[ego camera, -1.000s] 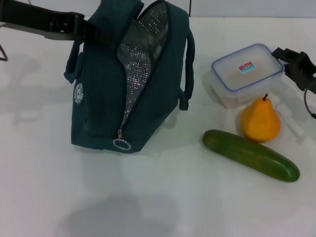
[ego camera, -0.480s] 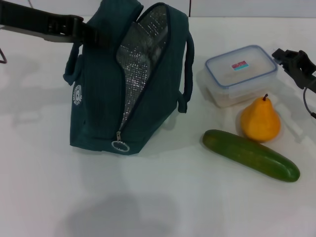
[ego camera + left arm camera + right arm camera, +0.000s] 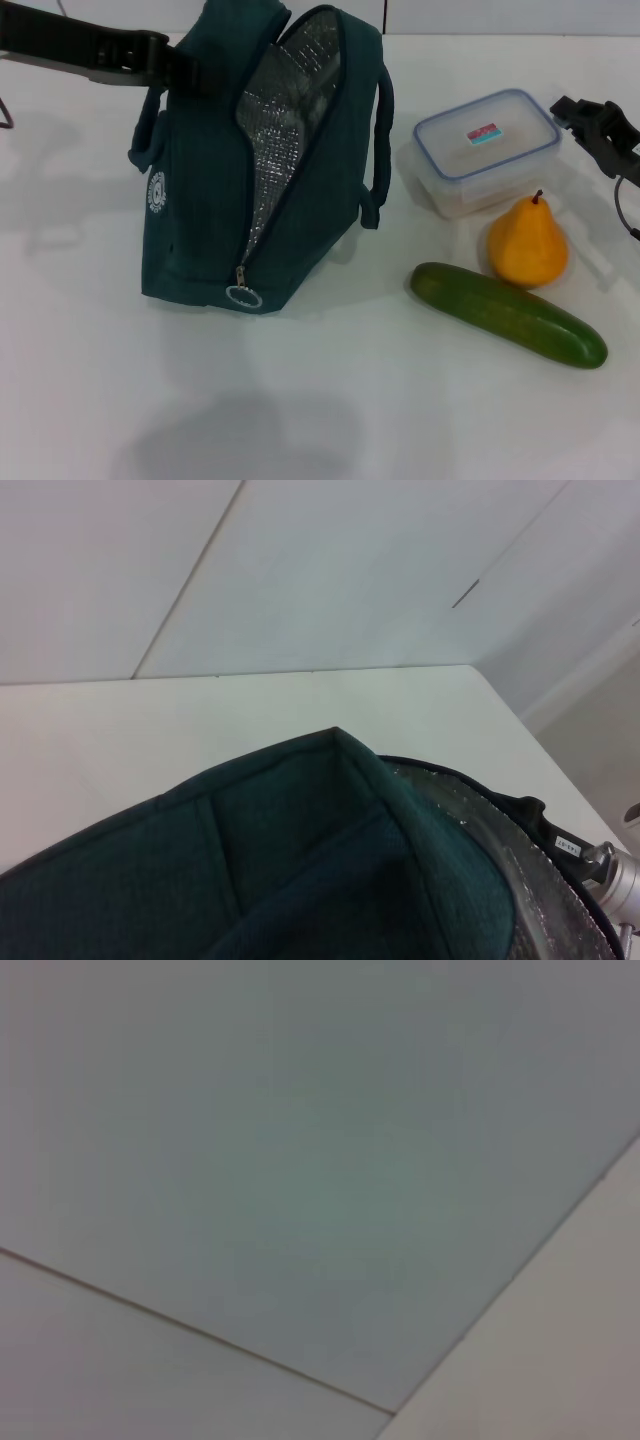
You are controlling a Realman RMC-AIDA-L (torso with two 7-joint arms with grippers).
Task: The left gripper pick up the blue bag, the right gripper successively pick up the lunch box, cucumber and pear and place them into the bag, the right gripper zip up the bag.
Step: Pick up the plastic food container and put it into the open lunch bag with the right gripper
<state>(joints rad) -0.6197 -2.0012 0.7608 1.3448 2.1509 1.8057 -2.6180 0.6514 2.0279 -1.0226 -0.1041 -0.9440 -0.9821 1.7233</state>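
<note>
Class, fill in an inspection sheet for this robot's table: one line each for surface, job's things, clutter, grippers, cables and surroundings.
Surface: white table, bare in front.
Job's things: blue bag upright, unzipped, foil lining showing, ring pull low at the front. Lunch box lidded, to the robot's right of the bag. Pear upright in front of the box; cucumber lying in front of the pear.
Clutter: nothing seen.
Grippers: left gripper at the bag's top, at its handle. Right gripper closed on the lunch box's far right corner.
Cables: thin dark cable looping below the right gripper.
Surroundings: pale wall panels behind the table.
</note>
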